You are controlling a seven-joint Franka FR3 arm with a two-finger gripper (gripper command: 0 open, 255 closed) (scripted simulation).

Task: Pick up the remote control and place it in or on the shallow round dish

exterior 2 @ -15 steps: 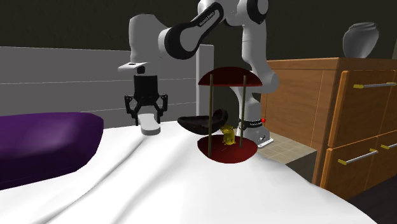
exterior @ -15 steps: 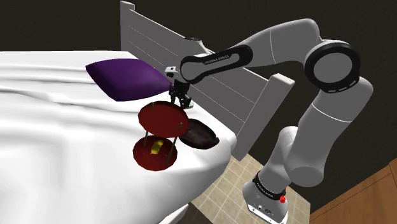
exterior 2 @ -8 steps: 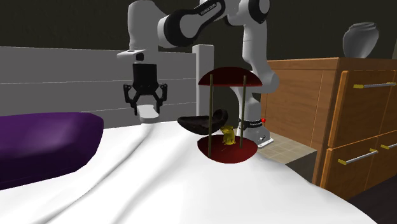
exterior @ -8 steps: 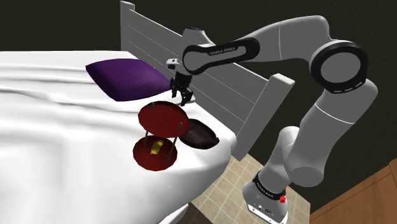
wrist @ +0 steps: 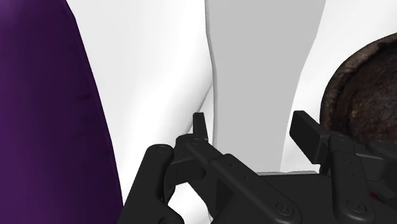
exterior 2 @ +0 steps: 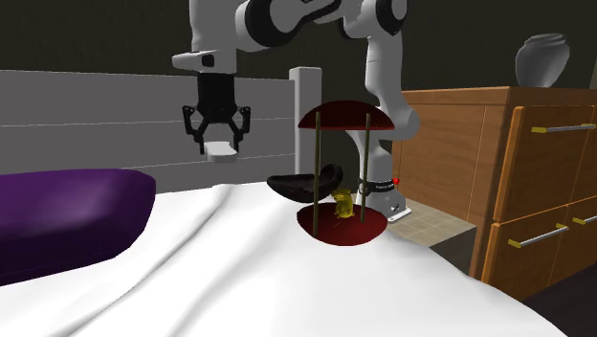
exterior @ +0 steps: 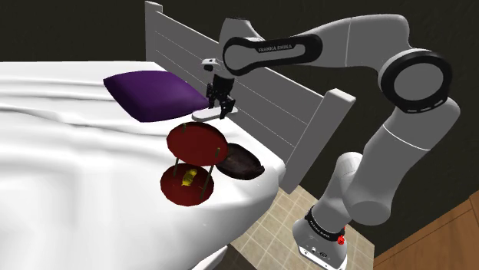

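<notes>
**A:** Where is the remote control (exterior: 206,116)?

**B:** It hangs in the air on the headboard side of the red 2-tier stand (exterior: 196,143), lower than the stand's top plate. The gripper (exterior: 218,106) has its 2 fingers closed narrow across the pale body, and the remote is clear of the bed (exterior: 77,176).

**A:** Why hold it up?

**B:** Probably for clearance. The dark shallow dish (exterior: 242,162) sits low on the bed, tucked against the stand on the side toward the robot's base. The stand's top plate and posts lie near the path there, so a higher carry should pass over them.

**A:** And the purple pillow (exterior: 150,93)?

**B:** It lies beyond the stand, opposite the dish, so it should not matter.
</notes>
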